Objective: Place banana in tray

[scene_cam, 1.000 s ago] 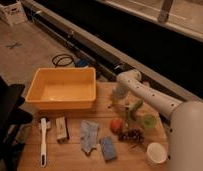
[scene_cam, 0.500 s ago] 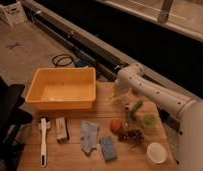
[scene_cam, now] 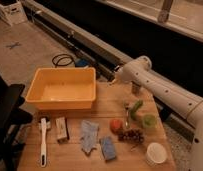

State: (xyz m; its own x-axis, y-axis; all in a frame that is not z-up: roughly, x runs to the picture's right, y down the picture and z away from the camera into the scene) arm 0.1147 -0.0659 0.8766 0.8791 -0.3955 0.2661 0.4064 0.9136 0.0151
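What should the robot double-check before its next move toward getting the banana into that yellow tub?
1. Gripper shut, at the arm's tip beside the tray's far right corner: ok.
2. Banana in its grip: cannot tell. None shows lying on the table.
3. Tray has room inside: ok, it looks bare.
4. Gripper over the tray: not ok, it is just right of the rim.
5. Way leftward over the tray unobstructed: ok, nothing stands between.
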